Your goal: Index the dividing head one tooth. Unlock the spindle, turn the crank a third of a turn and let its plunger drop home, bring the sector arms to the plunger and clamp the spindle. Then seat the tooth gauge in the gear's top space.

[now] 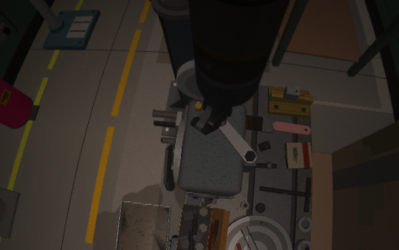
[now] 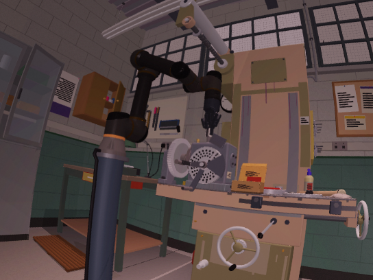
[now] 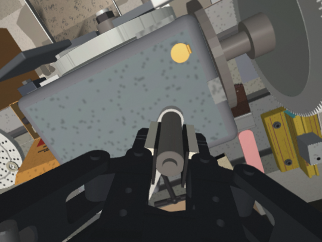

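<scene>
On the milling machine's table sits the grey dividing head (image 1: 211, 157) (image 2: 212, 164) (image 3: 125, 95), with its gear (image 2: 178, 161) (image 3: 286, 50) on the spindle and the perforated index plate (image 2: 205, 164) and crank (image 2: 195, 178) on its face. On top of the head my gripper (image 3: 170, 140) (image 1: 208, 121) (image 2: 209, 127) has its fingers closed on either side of the spindle lock lever's grey handle (image 3: 170, 143), whose pale arm (image 1: 237, 144) lies across the housing. An orange dot (image 3: 179, 52) (image 1: 198, 105) marks the top. A pink-handled brush lies on the table beside the head.
Behind the head rises the machine's tan column (image 2: 271, 113). A yellow vise block (image 1: 290, 102) (image 3: 286, 140), a red-and-white box (image 1: 298, 155), a T-wrench (image 1: 289, 191) and a round plate (image 1: 257, 237) share the table. My dark arm overhangs the head from above.
</scene>
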Controlling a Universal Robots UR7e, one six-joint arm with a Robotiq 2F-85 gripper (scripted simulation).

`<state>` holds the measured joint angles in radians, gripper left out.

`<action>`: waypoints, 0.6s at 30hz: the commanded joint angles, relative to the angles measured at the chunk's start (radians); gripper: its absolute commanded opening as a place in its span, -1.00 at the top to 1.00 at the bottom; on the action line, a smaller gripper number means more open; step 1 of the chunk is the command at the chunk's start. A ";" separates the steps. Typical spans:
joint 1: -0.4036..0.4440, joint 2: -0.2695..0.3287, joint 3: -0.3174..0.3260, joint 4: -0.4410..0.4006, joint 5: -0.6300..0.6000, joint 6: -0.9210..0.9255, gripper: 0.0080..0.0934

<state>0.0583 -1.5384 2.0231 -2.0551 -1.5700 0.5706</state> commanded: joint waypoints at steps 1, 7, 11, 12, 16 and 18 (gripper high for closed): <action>0.003 -0.002 0.001 -0.001 -0.001 0.025 1.00; 0.024 -0.011 0.010 -0.001 -0.001 0.196 1.00; 0.040 -0.014 0.013 -0.001 -0.001 0.311 1.00; 0.044 -0.014 0.014 -0.001 -0.001 0.339 1.00; 0.060 -0.015 0.014 -0.001 -0.001 0.448 1.00; 0.067 -0.014 0.014 -0.001 -0.001 0.501 1.00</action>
<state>0.1256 -1.5521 2.0374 -2.0564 -1.5720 1.0746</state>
